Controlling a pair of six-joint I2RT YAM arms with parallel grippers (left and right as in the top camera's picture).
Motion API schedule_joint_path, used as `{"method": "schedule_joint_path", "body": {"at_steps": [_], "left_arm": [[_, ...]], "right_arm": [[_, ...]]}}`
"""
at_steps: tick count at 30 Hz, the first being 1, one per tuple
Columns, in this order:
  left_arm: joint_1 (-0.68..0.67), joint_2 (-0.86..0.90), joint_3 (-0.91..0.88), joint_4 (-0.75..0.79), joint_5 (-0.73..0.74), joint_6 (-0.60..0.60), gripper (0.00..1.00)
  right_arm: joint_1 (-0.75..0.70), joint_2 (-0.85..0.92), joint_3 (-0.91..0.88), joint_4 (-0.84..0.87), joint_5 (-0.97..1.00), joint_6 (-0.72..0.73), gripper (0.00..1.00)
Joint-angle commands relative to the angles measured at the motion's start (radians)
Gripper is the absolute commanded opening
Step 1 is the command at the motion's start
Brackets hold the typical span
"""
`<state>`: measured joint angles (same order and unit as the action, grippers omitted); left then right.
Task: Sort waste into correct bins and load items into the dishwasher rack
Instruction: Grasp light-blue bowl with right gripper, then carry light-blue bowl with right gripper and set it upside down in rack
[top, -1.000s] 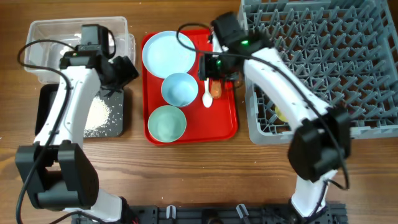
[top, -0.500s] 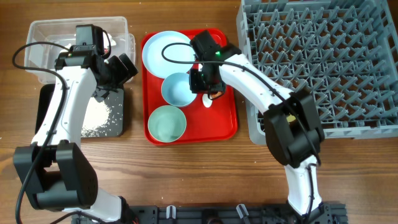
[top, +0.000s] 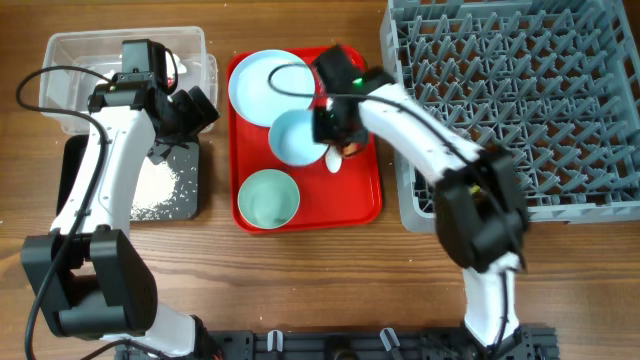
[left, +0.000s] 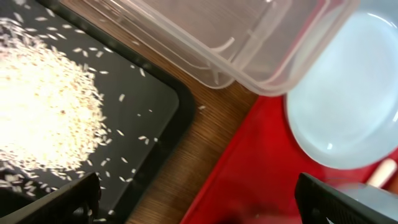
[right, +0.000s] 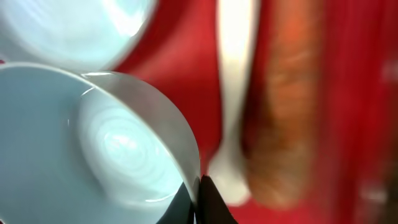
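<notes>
My right gripper (top: 328, 127) is shut on the right rim of a pale blue bowl (top: 295, 136) on the red tray, and the rim is pinched between its fingertips (right: 198, 194). The bowl (right: 93, 143) looks tipped. Just to its right lie the white spoon (right: 233, 93) and the orange carrot (right: 289, 112). The large pale blue plate (top: 265, 85) is at the tray's back and a mint bowl (top: 268, 198) at its front. My left gripper (left: 199, 208) hangs open and empty over the gap between the black tray (left: 149, 106), which holds the rice grains (left: 43, 106), and the red tray (left: 261, 168).
The clear tub (top: 90, 60) stands at the back left, behind the black tray (top: 190, 200). The grey dishwasher rack (top: 520, 100) fills the right side, close to the red tray (top: 365, 205). My right arm reaches across the rack's left edge.
My right gripper moved down to the blue bowl and shut on its rim. The bowl shifted slightly. My left gripper opened wider and its arm barely moved.
</notes>
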<state>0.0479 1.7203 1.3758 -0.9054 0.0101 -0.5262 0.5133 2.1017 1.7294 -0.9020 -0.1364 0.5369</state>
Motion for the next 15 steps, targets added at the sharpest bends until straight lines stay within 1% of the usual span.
{"method": "schedule_joint_path", "body": {"at_steps": [1, 2, 3, 5, 7, 8, 9, 10, 13, 15], "left_arm": [[0.005, -0.015, 0.012, -0.001, -0.068, -0.006, 1.0], [0.005, -0.015, 0.012, -0.001, -0.068, -0.006, 1.0], [0.005, -0.015, 0.012, -0.001, -0.068, -0.006, 1.0], [0.005, -0.015, 0.012, -0.001, -0.068, -0.006, 1.0], [0.005, -0.015, 0.012, -0.001, -0.068, -0.006, 1.0], [0.005, -0.015, 0.012, -0.001, -0.068, -0.006, 1.0], [0.005, -0.015, 0.012, -0.001, -0.068, -0.006, 1.0], [0.005, -0.015, 0.012, -0.001, -0.068, -0.006, 1.0], [0.005, -0.015, 0.012, -0.001, -0.068, -0.006, 1.0], [0.005, -0.015, 0.012, -0.001, -0.068, -0.006, 1.0]], "right_arm": [[-0.094, -0.282, 0.021, -0.035, 0.213, -0.02, 0.04], [-0.125, -0.333, 0.021, -0.039, 0.267, -0.043, 0.04], [-0.171, -0.398, 0.021, -0.039, 0.369, -0.061, 0.04], [-0.225, -0.457, 0.021, -0.022, 0.536, -0.102, 0.04], [-0.258, -0.471, 0.02, 0.021, 0.814, -0.189, 0.04], [-0.261, -0.457, 0.017, 0.065, 0.947, -0.261, 0.04], [-0.26, -0.438, 0.017, 0.126, 1.03, -0.353, 0.04], [-0.26, -0.413, 0.017, 0.213, 1.077, -0.484, 0.04], [-0.26, -0.321, 0.017, 0.436, 1.141, -0.826, 0.04], [-0.258, -0.249, 0.017, 0.543, 1.175, -1.07, 0.04]]}}
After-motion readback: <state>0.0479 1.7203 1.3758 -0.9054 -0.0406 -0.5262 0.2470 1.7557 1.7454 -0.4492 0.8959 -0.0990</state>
